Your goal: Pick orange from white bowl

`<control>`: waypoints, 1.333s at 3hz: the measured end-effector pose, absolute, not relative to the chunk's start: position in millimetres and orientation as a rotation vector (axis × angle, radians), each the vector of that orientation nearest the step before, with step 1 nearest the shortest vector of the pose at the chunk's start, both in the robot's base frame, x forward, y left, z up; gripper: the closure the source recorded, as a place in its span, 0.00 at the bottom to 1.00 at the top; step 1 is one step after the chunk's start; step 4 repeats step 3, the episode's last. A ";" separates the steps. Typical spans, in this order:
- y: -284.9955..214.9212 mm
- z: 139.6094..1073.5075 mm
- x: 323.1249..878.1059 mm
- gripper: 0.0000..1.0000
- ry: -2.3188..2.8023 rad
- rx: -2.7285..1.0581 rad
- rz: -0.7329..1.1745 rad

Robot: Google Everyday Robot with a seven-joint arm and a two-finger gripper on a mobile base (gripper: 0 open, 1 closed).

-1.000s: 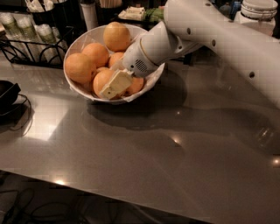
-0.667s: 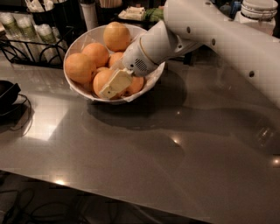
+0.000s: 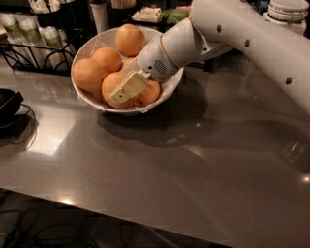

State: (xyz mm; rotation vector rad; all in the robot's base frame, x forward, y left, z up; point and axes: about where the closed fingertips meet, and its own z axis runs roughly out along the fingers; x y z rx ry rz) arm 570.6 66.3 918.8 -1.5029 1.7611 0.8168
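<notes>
A large white bowl (image 3: pixel 87 99) with crinkled white paper lining stands at the back left of the grey table. It holds several oranges: one at the back (image 3: pixel 130 39), one at the left (image 3: pixel 88 75), one behind it (image 3: pixel 107 59), and two at the front (image 3: pixel 112 83) (image 3: pixel 149 93). My white arm comes in from the upper right. My gripper (image 3: pixel 128 87) reaches down into the bowl, its cream tip lying between the two front oranges and touching them. The part of the gripper behind the tip is hidden by the wrist.
A black wire rack (image 3: pixel 34 51) with white cups stands left of the bowl. A black object with a cable (image 3: pixel 8 109) lies at the left edge. Containers and packets (image 3: pixel 150 13) stand behind the bowl. The table's front edge (image 3: pixel 145 220) runs along the bottom.
</notes>
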 end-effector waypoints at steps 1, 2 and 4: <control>56.6 947.3 564.8 1.00 1.667 -1.448 0.873; 43.9 968.6 558.7 1.00 1.606 -1.388 0.900; 43.9 968.6 558.7 1.00 1.606 -1.388 0.900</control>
